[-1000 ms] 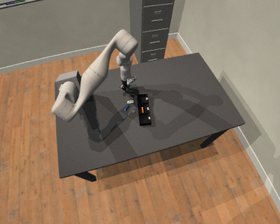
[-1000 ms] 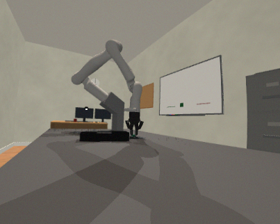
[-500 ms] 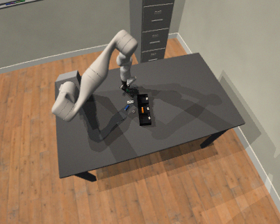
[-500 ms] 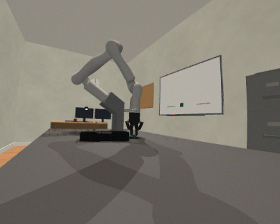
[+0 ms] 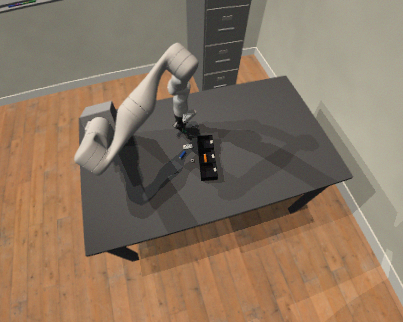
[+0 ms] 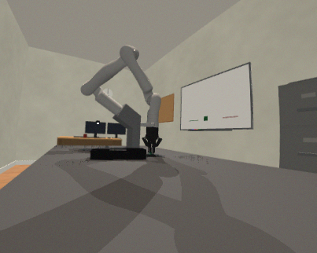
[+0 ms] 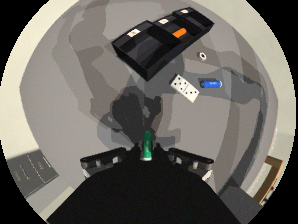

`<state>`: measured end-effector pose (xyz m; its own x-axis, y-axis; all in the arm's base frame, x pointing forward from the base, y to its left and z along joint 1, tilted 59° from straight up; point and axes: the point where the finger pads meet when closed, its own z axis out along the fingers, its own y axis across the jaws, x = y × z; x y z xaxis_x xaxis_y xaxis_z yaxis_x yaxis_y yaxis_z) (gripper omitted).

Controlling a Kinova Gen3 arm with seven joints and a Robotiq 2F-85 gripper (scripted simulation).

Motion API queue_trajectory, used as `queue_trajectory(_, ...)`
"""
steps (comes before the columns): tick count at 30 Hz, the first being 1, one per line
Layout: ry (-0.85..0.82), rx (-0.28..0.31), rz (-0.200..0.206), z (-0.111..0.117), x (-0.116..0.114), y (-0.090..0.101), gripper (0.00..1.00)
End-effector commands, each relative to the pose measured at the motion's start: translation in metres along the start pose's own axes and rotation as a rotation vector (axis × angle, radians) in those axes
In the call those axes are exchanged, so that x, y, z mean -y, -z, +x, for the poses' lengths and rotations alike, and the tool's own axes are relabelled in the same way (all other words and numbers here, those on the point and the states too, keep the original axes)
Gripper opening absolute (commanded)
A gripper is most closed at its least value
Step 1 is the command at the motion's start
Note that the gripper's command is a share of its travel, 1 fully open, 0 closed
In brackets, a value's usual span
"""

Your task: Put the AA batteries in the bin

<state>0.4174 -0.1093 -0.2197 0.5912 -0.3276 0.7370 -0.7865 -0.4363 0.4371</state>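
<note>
The pincer [image 7: 147,156] stands low over the dark desk [image 5: 267,125], pointing straight down, and is clenched on a small green AA battery [image 7: 147,144] that shows upright between its fingertips in the wrist view; the same green speck sits at the tips in the exterior view [image 6: 152,154], right at the desk surface. Beyond the pincer, a little way ahead and to one side in the wrist view, lies a long black bin tray [image 7: 143,56] divided into compartments, with small white labels on its rim whose letters are too small to read; an orange item [image 7: 178,31] rests in one of the middle compartments. Between the pincer and the tray a white flat piece with dark dots [image 7: 184,87] lies on the desk, and just beside that a blue cylinder [image 7: 210,83] that may be another battery, with a tiny pale ring-like bit [image 7: 202,55] near it, closer to the tray. From the top view the pincer [image 5: 185,128] is near the end of the tray [image 5: 200,165], apart from it, with the loose things on the desk beside the tray's long side.
</note>
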Motion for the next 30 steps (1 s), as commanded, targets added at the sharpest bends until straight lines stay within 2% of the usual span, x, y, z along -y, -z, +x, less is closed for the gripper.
queue_trajectory(1, 0.003, 0.000, 0.002, 0.000, 0.001, 0.000, 0.09)
queue_trajectory(17, 0.003, 0.000, 0.002, 0.000, 0.001, 0.000, 0.09)
queue_trajectory(30, 0.008, 0.000, -0.003, 0.000, -0.001, 0.042, 0.09)
